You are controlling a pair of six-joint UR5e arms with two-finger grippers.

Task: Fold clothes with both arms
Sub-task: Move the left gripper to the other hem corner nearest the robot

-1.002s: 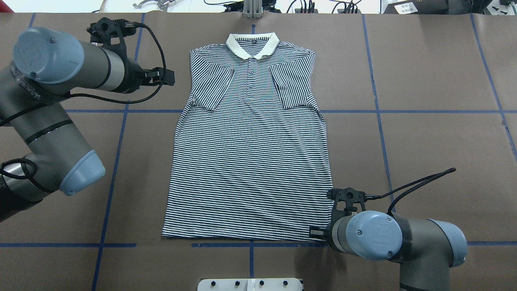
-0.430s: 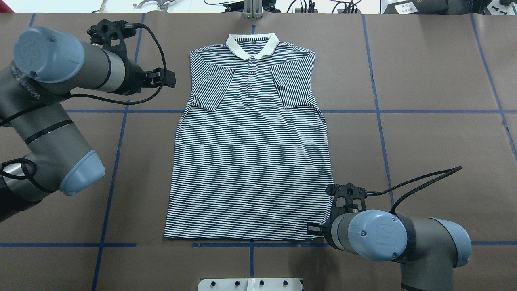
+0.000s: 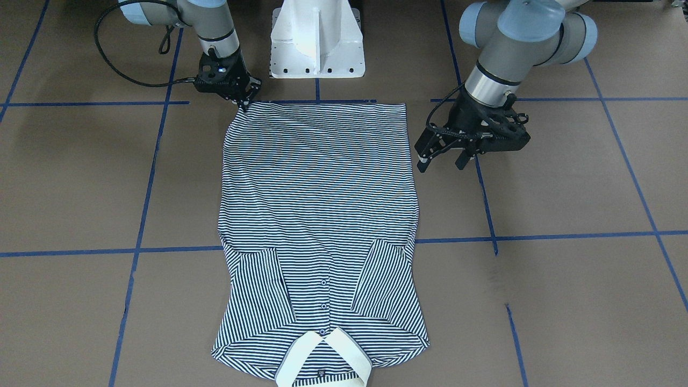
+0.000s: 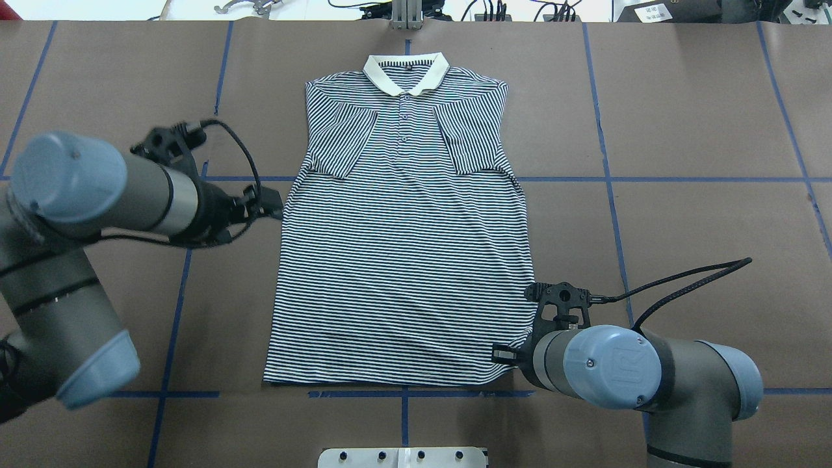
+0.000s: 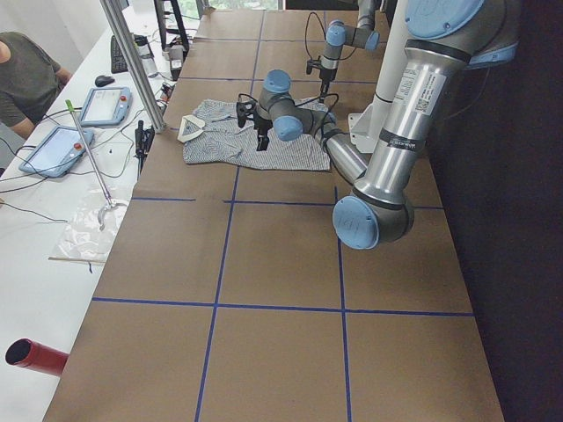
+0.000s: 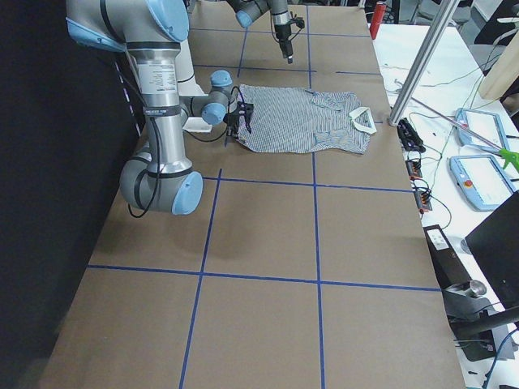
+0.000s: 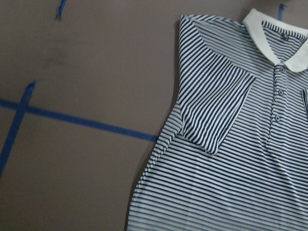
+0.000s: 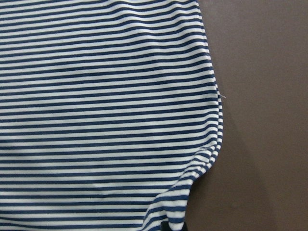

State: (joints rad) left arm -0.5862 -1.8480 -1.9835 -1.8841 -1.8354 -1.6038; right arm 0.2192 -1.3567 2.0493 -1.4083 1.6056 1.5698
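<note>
The navy-and-white striped polo shirt [image 4: 403, 260] lies flat, front up, with its cream collar [image 4: 406, 70] at the far side and both sleeves folded in over the chest. My right gripper [image 4: 499, 354] is at the hem's right corner, shut on the fabric, which bunches there [image 8: 202, 163]. In the front-facing view that gripper [image 3: 243, 102] meets the hem corner of the shirt [image 3: 317, 188]. My left gripper [image 4: 273, 203] hovers open just off the shirt's left side edge near the waist, holding nothing; its two fingers [image 3: 422, 164] stand apart. The left wrist view looks down on the folded sleeve [image 7: 216, 110].
Brown paper with blue tape lines [image 4: 611, 195] covers the table. The white pedestal base [image 3: 317, 43] stands at the near edge behind the hem. An aluminium post [image 4: 406, 13] rises past the collar. A person [image 5: 26, 75] sits by tablets [image 5: 101, 105] at a side desk.
My left arm has swung toward the robot along the shirt's left edge, from beside the sleeve to beside the waist. The right gripper has drawn the hem corner slightly inward and up.
</note>
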